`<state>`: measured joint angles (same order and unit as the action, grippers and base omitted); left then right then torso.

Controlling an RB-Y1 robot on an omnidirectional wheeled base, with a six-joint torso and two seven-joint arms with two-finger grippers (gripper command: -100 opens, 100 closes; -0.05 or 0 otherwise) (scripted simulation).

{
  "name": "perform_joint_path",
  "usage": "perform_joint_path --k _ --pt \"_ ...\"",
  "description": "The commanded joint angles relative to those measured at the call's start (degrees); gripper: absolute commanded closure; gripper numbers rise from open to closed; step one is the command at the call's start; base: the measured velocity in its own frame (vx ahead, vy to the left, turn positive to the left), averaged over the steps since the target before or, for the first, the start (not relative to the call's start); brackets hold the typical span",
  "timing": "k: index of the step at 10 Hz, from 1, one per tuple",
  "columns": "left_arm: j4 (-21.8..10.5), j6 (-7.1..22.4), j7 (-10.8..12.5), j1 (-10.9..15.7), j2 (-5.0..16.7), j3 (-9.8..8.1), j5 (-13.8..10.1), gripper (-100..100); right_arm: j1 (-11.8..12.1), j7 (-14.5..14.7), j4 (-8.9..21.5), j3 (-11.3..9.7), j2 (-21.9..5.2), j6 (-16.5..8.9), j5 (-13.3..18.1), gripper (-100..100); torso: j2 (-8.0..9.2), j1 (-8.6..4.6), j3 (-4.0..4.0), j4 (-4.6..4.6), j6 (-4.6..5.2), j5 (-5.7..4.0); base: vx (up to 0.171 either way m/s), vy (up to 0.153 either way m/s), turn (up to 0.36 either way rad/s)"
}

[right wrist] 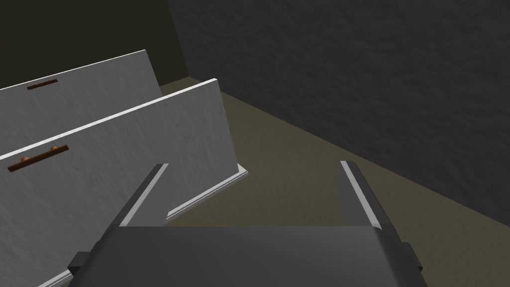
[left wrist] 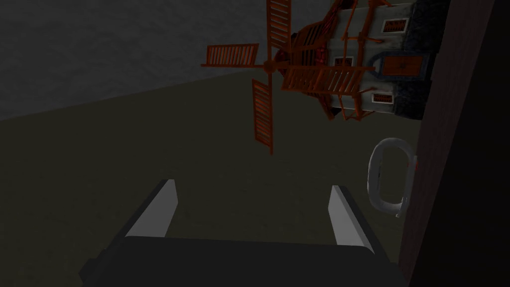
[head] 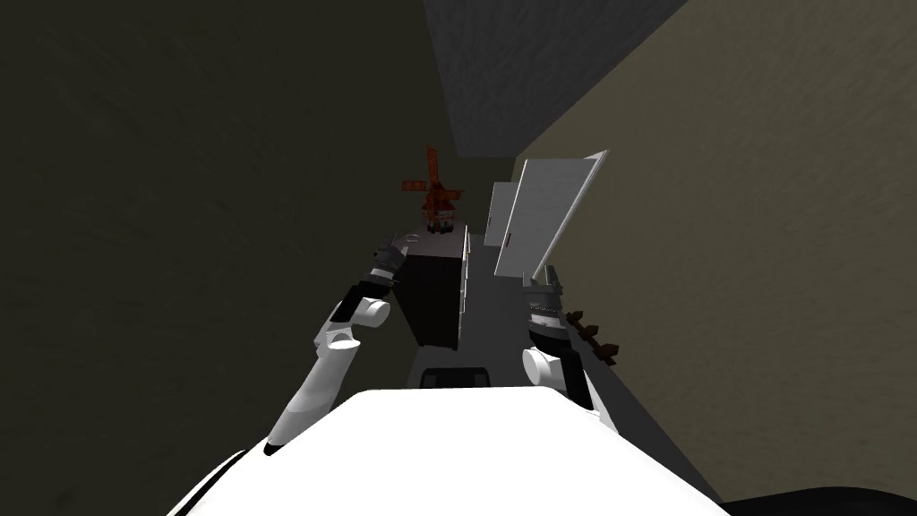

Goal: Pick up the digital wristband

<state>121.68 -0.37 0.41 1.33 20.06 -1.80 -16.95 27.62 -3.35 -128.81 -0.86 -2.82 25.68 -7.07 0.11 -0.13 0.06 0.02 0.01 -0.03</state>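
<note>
While L tool gapes, wristband sits nr windmill.

Surfaces on show, live:
The wristband reads smooth, faintly glossy grey; the windmill shows red-brown wood-look slats and pale matt walls; the white doors carry a fine brushed grain.

Dim olive walls flank a dark cabinet and two white panels with brown handles.

Home rm: dresser, windmill ornament
</note>
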Motion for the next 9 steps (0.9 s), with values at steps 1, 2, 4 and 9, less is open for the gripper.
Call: perform_joint_path --k 1,2,4,9 --pt "-0.9 2.9 0.1 2.7 1.2 -0.31 -1.0 -100 0.0 0.0 0.0 0.0 0.0 0.0 0.0 0 0.00 0.00 0.00 0.00 0.00 0.00 -0.031 -0.042 -0.048" --pt "-2.3 4.6 -0.1 4.5 3.1 -0.54 -2.9 -100 0.0 0.0 0.0 0.0 0.0 0.0 0.0 0 -0.01 -0.01 0.00 0.01 -0.02 -0.01 -0.033 -0.057 -0.072" --pt "-3.8 8.7 -0.2 8.4 4.9 -0.75 -4.8 -100 0.0 0.0 0.0 0.0 0.0 0.0 0.0 0 -0.01 -0.03 0.00 0.00 -0.02 -0.02 -0.029 -0.044 -0.066" --pt "-6.9 16.9 -0.2 15.6 8.5 -1.11 -8.6 -100 0.0 0.0 0.0 0.0 0.0 0.0 0.0 0 -0.04 0.01 -0.02 -0.01 -0.03 0.00 -0.017 -0.034 -0.053"
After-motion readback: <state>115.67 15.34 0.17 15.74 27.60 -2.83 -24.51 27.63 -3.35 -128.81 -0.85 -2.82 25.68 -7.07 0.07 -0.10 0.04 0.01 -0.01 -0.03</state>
